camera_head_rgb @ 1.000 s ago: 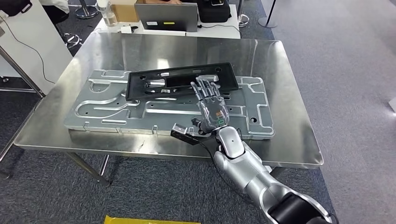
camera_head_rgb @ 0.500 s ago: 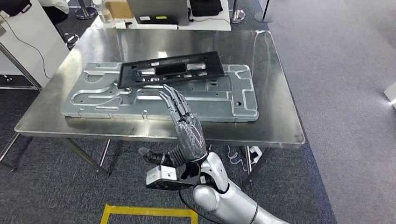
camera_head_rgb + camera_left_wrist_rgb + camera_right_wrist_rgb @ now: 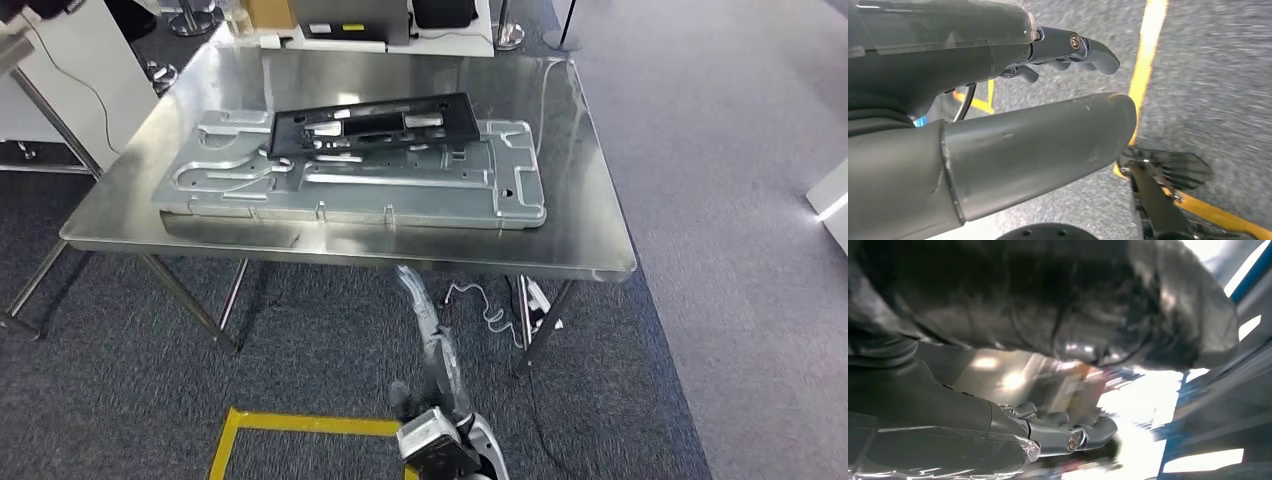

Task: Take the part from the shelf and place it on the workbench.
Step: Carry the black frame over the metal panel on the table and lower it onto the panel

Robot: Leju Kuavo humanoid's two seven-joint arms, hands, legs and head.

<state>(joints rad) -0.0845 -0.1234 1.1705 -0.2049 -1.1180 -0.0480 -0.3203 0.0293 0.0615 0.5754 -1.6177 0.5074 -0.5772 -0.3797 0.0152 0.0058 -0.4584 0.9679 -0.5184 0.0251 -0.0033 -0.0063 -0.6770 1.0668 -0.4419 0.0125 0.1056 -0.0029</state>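
Observation:
The black flat part (image 3: 372, 124) lies on a grey pressed-metal plate (image 3: 400, 190) on the steel workbench (image 3: 585, 225); nothing touches it. My right hand (image 3: 428, 335) is raised in front of the bench's front edge, blurred, its fingers stretched out and holding nothing. In the right wrist view the right hand (image 3: 998, 435) holds nothing, against a blurred background. In the left wrist view my left hand (image 3: 1013, 135) hangs over the carpet, thumb and fingers apart, nothing in it.
A white table (image 3: 350, 38) stands behind the bench. A white cabinet (image 3: 60, 80) is at the far left. Yellow floor tape (image 3: 300, 425) runs in front of the bench, and cables (image 3: 490, 310) lie under it. Grey carpet stretches to the right.
My right hand has left the black part, drawn back and risen in front of the bench edge. The whole view has shifted, so the camera has moved; the part stays on the plate.

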